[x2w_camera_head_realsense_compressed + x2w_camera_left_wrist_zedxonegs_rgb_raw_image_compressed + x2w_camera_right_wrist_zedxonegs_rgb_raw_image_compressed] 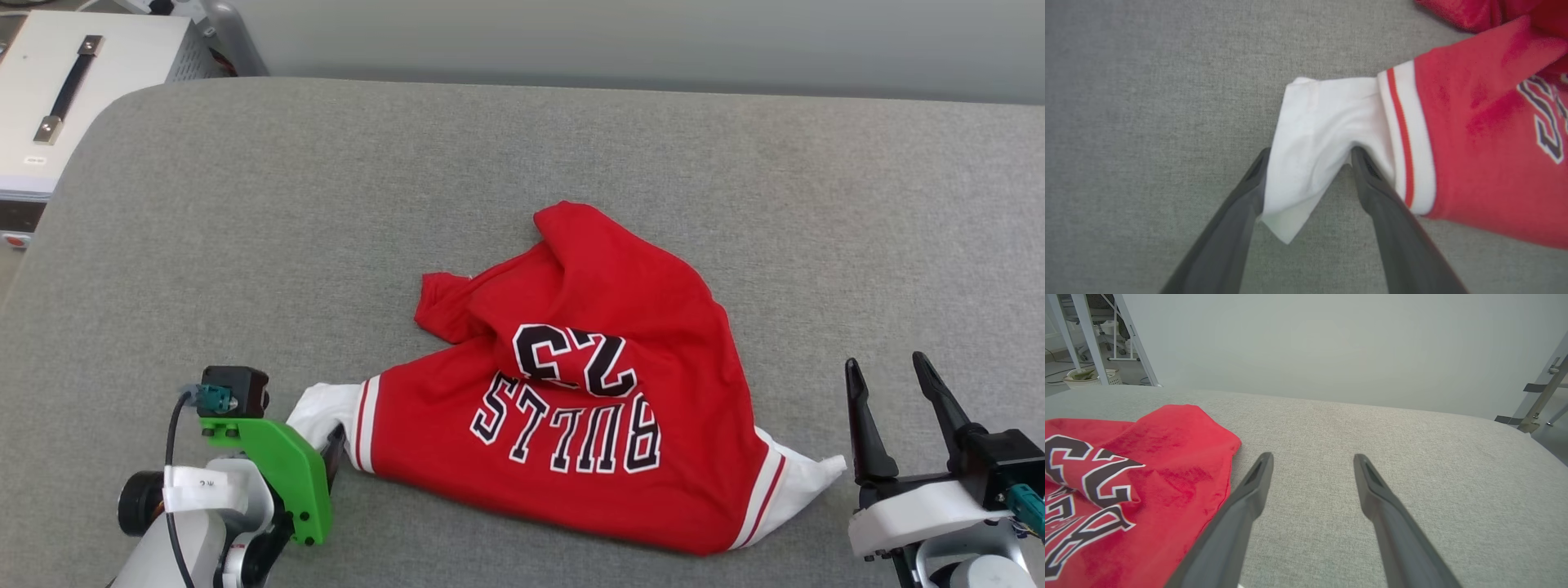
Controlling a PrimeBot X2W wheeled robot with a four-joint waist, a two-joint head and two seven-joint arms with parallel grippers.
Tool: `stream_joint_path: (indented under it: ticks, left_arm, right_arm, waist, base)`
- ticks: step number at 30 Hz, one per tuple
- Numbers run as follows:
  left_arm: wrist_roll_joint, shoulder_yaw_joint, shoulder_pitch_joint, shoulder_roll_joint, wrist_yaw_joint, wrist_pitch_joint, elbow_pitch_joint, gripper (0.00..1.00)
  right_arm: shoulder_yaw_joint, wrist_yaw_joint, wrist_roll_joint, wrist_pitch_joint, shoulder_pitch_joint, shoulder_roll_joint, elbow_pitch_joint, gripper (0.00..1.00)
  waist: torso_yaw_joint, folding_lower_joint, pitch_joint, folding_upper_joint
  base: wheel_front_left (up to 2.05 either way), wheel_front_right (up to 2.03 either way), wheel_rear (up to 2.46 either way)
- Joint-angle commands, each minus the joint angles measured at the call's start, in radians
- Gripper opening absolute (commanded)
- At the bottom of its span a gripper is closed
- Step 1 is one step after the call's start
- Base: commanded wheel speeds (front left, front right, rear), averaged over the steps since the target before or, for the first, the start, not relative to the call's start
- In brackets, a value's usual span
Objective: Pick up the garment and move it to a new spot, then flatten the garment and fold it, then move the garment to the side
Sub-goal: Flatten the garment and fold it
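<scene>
The garment [604, 384] lies crumpled on the grey padded table [326, 204], its black "BULLS 23" lettering facing up and its red lower part bunched toward the far side. My left gripper [1311, 150] is open at the garment's left white sleeve [1310, 134], which drapes loosely between the two spread fingers. From the head camera, that left gripper [331, 445] sits mostly behind its green bracket, right at the sleeve [322, 412]. My right gripper [885, 361] stands open with nothing in it, just right of the other white sleeve [804, 478]. The right wrist camera has the open right gripper [1313, 455] beside the garment [1147, 477].
A white case with a dark handle [73, 98] stands off the table's far left corner. Bare grey padding [1412, 457] stretches right of and beyond the garment. Metal frame legs [1541, 396] stand past the table's right end.
</scene>
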Motion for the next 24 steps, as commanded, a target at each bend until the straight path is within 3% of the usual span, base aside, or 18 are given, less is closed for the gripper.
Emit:
stream_joint_path:
  ticks: [1,12,16,20,24]
  left_arm:
    - [0.021,-0.003,-0.023,-0.008,-0.010,-0.038,-0.008,1.00]
    - [0.152,-0.037,-0.021,-0.050,-0.033,-0.442,-0.120,1.00]
    - [0.193,-0.050,0.004,-0.084,-0.016,-0.592,-0.146,1.00]
    - [0.221,-0.058,0.030,-0.116,0.003,-0.661,-0.158,1.00]
    - [0.241,-0.065,0.040,-0.139,0.005,-0.680,-0.170,1.00]
  right_arm:
    - [-0.001,-0.001,-0.009,-0.006,-0.004,0.000,0.002,1.00]
    - [-0.007,-0.001,-0.005,0.016,0.026,-0.012,-0.030,1.00]
    - [0.007,-0.001,0.003,0.053,0.036,-0.032,-0.059,1.00]
    - [0.056,-0.001,0.037,0.163,0.032,-0.079,-0.087,1.00]
    - [0.135,-0.001,0.101,0.376,-0.001,-0.150,-0.128,1.00]
  waist:
    - [0.018,0.0000,-0.020,0.0000]
    - [0.079,0.0000,-0.090,0.0000]
    - [0.101,0.0000,-0.100,0.0000]
    - [0.122,0.0000,-0.100,0.0000]
    - [0.150,0.0000,-0.083,0.0000]
  base:
    - [0.00,0.00,0.00]
    - [0.00,0.00,0.00]
    - [0.00,0.00,0.00]
    - [0.00,0.00,0.00]
    - [0.00,0.00,0.00]
